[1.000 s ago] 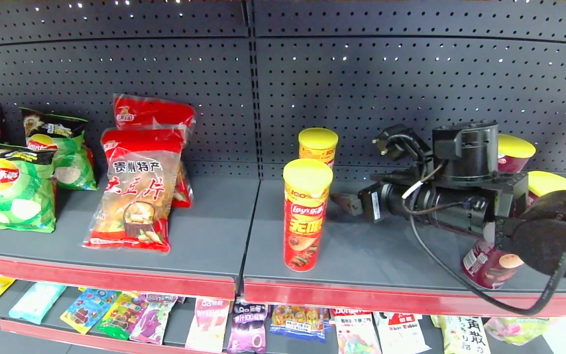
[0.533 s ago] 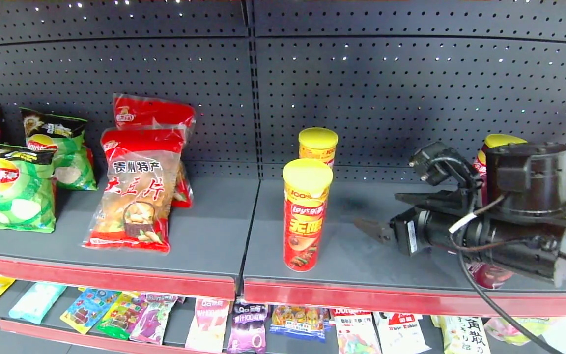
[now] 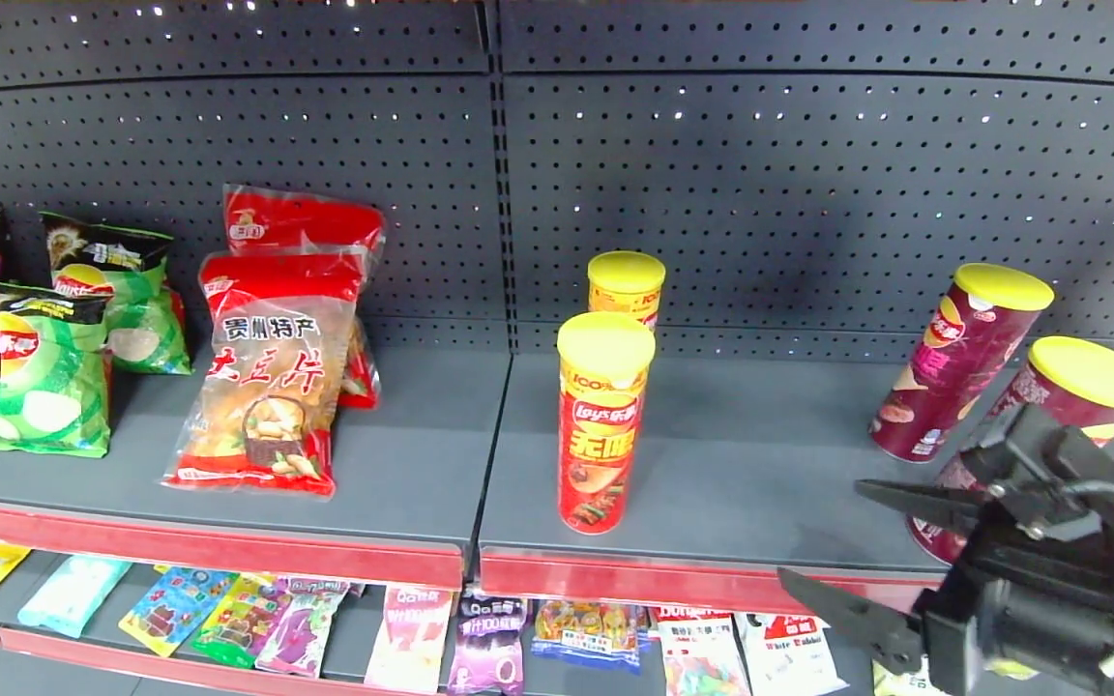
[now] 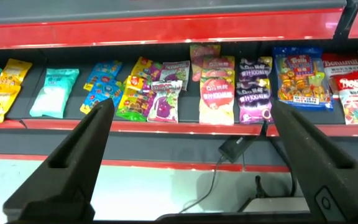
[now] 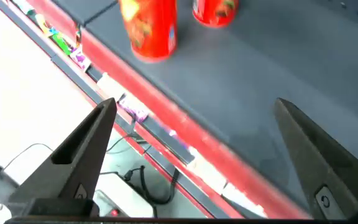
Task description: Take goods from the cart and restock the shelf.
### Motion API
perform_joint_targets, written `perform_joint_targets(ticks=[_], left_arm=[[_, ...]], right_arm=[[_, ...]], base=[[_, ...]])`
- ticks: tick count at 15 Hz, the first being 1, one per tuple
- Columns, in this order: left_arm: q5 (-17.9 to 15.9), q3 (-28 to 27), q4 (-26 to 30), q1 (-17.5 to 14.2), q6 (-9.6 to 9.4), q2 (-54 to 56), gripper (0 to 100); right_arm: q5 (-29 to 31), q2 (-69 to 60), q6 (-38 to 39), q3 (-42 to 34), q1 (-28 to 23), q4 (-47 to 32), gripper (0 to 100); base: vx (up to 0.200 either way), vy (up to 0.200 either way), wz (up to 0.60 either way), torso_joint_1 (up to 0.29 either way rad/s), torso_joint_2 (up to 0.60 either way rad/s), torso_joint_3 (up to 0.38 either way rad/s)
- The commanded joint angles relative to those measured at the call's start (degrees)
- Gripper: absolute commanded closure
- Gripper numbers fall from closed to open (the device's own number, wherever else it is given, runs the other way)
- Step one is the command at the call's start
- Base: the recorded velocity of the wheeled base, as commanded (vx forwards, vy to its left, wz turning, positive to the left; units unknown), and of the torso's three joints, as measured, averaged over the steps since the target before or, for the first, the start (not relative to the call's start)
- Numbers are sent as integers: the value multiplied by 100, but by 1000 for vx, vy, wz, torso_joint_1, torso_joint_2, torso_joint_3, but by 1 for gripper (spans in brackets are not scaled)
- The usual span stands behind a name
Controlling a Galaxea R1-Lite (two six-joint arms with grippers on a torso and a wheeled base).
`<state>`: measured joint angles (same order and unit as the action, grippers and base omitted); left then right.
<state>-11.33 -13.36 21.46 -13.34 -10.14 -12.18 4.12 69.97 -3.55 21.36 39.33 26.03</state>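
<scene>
Two red crisp cans with yellow lids stand on the grey shelf (image 3: 731, 464), one at the front (image 3: 601, 425) and one behind it (image 3: 626, 285). Two maroon cans (image 3: 963, 362) (image 3: 1070, 387) lean at the shelf's right end. My right gripper (image 3: 820, 532) hangs open and empty just off the red front lip, in front and left of the maroon cans. In the right wrist view the right gripper (image 5: 196, 109) spans the shelf edge, with the red cans (image 5: 149, 28) beyond. My left gripper (image 4: 191, 102) is open and empty, facing the lower shelf's packets (image 4: 216, 81).
Red snack bags (image 3: 272, 377) and green crisp bags (image 3: 49, 377) fill the shelf's left half. Bare shelf lies between the red cans and the maroon cans. A lower shelf (image 3: 228, 667) holds several small candy packets. A pegboard wall (image 3: 712, 193) backs the shelf.
My right arm has pulled back from beside the red cans, moving out off the shelf front, open throughout. The maroon cans it hid are now uncovered.
</scene>
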Motion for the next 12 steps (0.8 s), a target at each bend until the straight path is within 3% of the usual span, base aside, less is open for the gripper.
perform_joint_targets(ticks=[1,3,4,8,12], left_arm=[[-1,-44,-1,-2,4,-153,0],[16,-114,8,-2,-14,-232,0],[25,-264,8,-2,-23,-549,0],[-142,-650,-1,68,-40,-1357,0],[-159,-641,-27,253,-155,-1533,0]], right_arm=[[107,-1355,-14,-853,-83,-36,0],[405,-2032,-32,-1160,-250,-80,0],[906,-2743,-93,-1283,-716,-599,0],[994,-4528,-102,-1046,-1806,-2840,0],[977,-5310,-278,-1064,-1762,-3508,0]], base=[[0,0,0,0,0,0],[0,0,0,0,0,0],[0,0,0,0,0,0],[0,0,0,0,0,0],[0,0,0,0,0,0]])
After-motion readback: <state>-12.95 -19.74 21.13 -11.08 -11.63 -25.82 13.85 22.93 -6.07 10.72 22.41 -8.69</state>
